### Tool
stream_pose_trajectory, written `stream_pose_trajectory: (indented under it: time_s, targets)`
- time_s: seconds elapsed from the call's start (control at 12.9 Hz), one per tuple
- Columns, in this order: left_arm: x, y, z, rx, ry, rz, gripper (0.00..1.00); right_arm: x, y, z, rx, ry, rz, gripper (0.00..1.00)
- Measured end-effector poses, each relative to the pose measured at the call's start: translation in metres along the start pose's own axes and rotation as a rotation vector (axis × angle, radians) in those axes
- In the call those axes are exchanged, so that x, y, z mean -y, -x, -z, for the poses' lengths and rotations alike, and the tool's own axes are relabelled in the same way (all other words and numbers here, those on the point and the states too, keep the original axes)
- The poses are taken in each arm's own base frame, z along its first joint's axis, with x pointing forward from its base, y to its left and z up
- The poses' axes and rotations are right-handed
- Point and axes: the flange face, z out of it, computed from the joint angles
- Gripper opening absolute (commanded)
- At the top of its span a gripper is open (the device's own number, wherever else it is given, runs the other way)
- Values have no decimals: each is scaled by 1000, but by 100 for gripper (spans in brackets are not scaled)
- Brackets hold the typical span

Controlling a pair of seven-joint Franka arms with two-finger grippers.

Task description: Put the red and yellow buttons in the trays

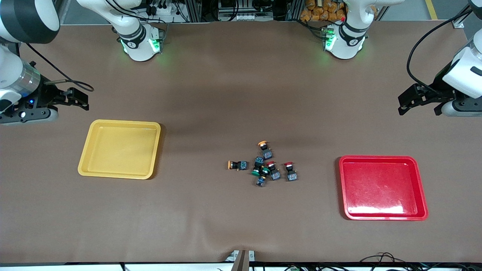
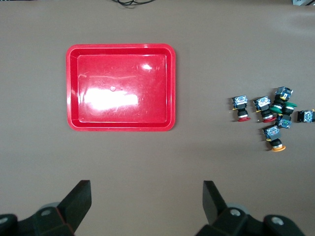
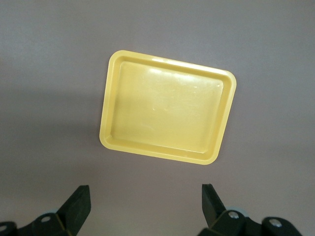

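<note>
A cluster of buttons lies mid-table between the trays. Two have orange-yellow caps (image 1: 263, 143) (image 1: 230, 165) and two have red caps (image 1: 270, 163) (image 1: 288, 164). The left wrist view shows the red-capped ones (image 2: 242, 118) and an orange-capped one (image 2: 278, 147). The empty yellow tray (image 1: 119, 150) (image 3: 167, 113) sits toward the right arm's end. The empty red tray (image 1: 383, 188) (image 2: 121, 87) sits toward the left arm's end. My right gripper (image 1: 85, 102) (image 3: 145, 199) hangs open over bare table beside the yellow tray. My left gripper (image 1: 418, 109) (image 2: 146, 196) hangs open, holding nothing, over bare table beside the red tray.
Green-capped buttons (image 1: 256, 172) lie mixed into the same cluster. The arm bases (image 1: 141, 43) (image 1: 344, 39) stand along the table's edge farthest from the front camera. Cables (image 1: 380, 259) hang at the edge nearest that camera. Brown tabletop surrounds both trays.
</note>
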Motion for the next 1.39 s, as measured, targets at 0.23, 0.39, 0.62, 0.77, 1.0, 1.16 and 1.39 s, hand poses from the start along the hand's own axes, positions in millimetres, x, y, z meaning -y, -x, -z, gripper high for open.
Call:
stream_pose_trajectory:
  time_s: [0.23, 0.39, 0.62, 0.77, 1.0, 1.16, 1.39]
  targets:
    - [0, 0, 0, 1, 0, 0, 100, 0, 3, 10, -23, 2, 0, 100]
    - [2, -1, -1, 2, -1, 3, 100, 3, 5, 16, -37, 4, 5, 100]
    - [2, -1, -2, 4, -1, 4, 100, 4, 6, 17, -39, 4, 7, 100]
    - [3, -2, -6, 11, -1, 6, 100, 3, 5, 17, -39, 4, 10, 100]
    - [2, -13, -42, 71, -4, 6, 100, 0, 4, 14, -32, 3, 5, 100]
    - [-1, -22, -73, 117, -5, 1, 100, -1, 4, 13, -30, 3, 4, 100]
    - [-9, -33, -111, 161, -2, 23, 100, -9, 4, 11, -27, 1, -11, 100]
